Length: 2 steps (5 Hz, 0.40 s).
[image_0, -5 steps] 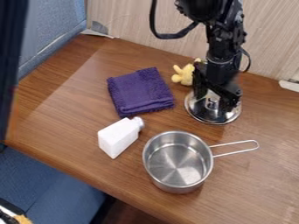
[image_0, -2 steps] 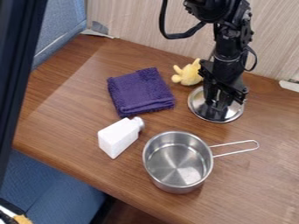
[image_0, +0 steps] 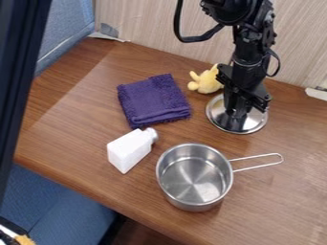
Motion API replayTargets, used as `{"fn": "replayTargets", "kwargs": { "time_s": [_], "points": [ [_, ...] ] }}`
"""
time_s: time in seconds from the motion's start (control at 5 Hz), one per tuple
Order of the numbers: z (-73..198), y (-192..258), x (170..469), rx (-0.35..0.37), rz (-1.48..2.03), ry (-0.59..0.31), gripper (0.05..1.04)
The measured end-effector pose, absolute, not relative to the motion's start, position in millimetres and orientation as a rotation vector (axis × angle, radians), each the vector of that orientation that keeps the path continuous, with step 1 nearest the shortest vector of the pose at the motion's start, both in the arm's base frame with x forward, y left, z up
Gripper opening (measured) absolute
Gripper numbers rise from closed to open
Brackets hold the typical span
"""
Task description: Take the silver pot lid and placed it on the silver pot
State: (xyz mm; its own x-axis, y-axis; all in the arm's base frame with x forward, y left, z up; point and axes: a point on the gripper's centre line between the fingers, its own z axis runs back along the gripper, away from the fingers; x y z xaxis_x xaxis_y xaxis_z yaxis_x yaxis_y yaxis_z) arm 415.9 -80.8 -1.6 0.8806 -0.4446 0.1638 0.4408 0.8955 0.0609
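Toward the far right of the bench (image_0: 76, 139), the claw (image_0: 237, 122) is closed on the middle of the silver lid (image_0: 257, 121), and the silver pot (image_0: 193, 179) sits nearer and leftward, calling for a diagonal carry.

And here the black gripper (image_0: 236, 114) is hanging down over the upper right of the wooden table (image_0: 287, 129), its fingers closing together on the middle of the silver lid (image_0: 256, 122), while a yellow plush toy (image_0: 207, 82) is sitting just beside them. Over to the left, a folded purple cloth (image_0: 153, 101) is lying flat, and below it a white bottle (image_0: 127, 150) is resting on its side, its neck pointing up toward the cloth. Down in front, the silver pot (image_0: 195, 179) is standing upright and open, its wire handle (image_0: 256, 156) pointing right.
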Motion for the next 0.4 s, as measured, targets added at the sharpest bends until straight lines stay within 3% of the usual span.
{"fn": "replayTargets", "kwargs": {
  "time_s": [0.4],
  "points": [
    [2.4,-89.0,417.1,-0.034,-0.441,-0.173,0.291]
  ]
}}
